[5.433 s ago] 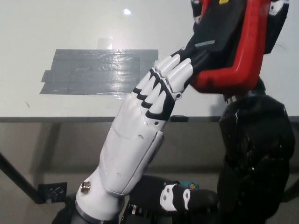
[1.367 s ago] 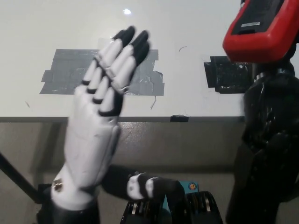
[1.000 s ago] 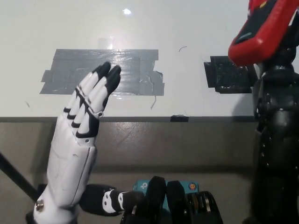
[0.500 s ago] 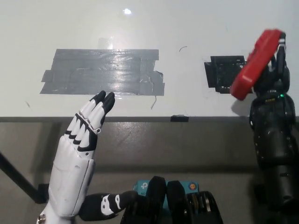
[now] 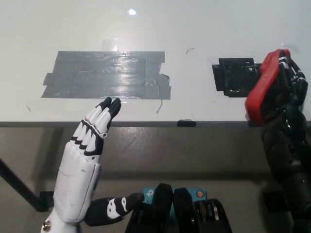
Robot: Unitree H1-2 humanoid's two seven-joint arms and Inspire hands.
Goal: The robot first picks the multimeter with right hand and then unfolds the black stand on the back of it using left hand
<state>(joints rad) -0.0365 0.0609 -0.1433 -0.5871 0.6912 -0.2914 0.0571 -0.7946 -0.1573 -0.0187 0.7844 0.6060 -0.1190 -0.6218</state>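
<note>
Head view, right robot hand (image 5: 286, 94) gripping multimeter (image 5: 265, 87) at table edge (image 5: 146, 124), left robot hand (image 5: 85, 155) open, empty.

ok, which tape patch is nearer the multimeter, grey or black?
The black tape patch: it lies right beside the red multimeter held in the right hand. The grey tape patch sits far off, above the open left hand.

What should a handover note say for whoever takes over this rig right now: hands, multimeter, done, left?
Right hand: shut on the red multimeter, held on edge over the table's near right edge, beside the black patch.
Left hand: open, holding nothing, fingertips at the table edge below the grey tape patch.
Done: multimeter picked up.
Left: the stand's state cannot be seen from here; check it, then set the meter down.
</note>
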